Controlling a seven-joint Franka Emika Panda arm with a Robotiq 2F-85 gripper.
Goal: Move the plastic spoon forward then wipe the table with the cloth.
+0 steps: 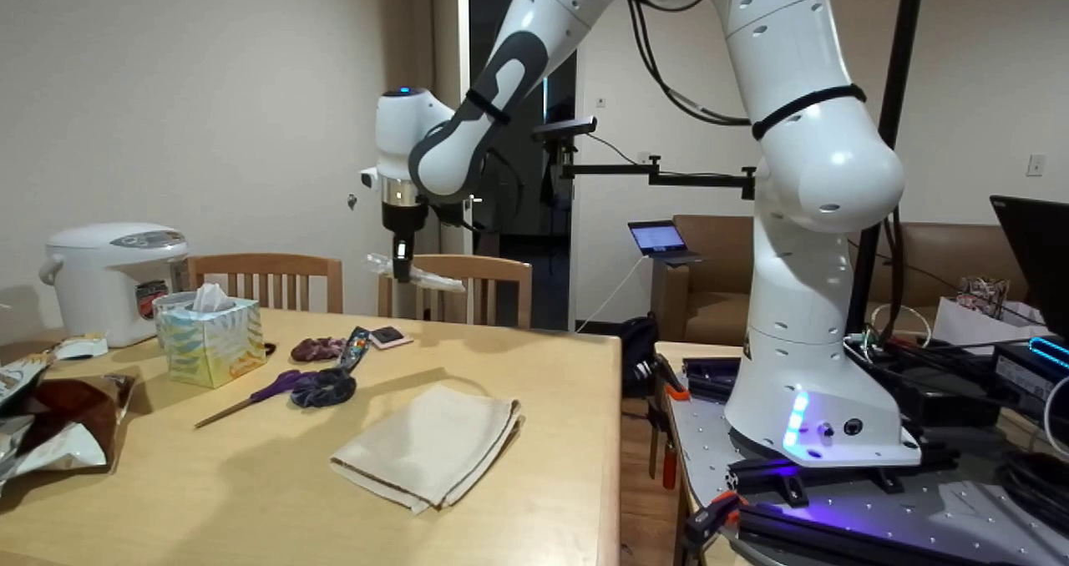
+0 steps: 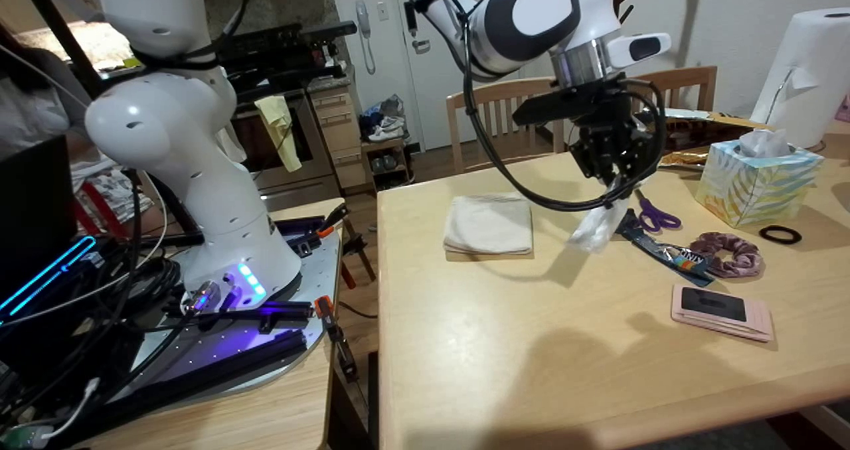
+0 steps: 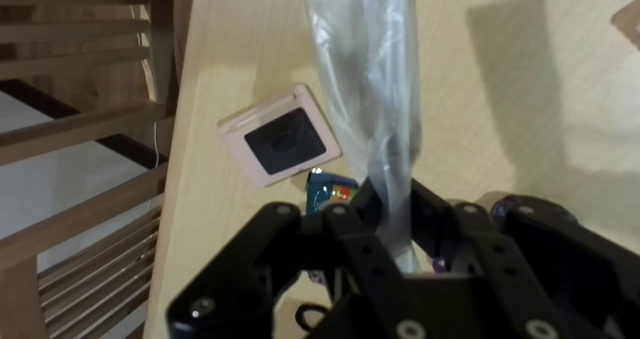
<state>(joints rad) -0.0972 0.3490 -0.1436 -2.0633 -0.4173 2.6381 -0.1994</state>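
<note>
Fingers (image 3: 431, 209) nearly together, pinching clear-wrapped plastic spoon (image 3: 372, 79), above table (image 2: 465, 344)

The plastic packet (image 3: 370, 74) in my gripper (image 3: 395, 201) looks glossy and crinkled; the cloth (image 1: 430, 445), matt fabric; the wooden table (image 1: 276, 482), smooth, faintly shiny; the scrunchie (image 2: 747, 259), velvety.

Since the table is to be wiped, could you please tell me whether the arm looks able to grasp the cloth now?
Probably not yet: the gripper is closed on a clear plastic packet, which it would likely have to put down first. The cloth itself lies uncovered on the table.
</note>
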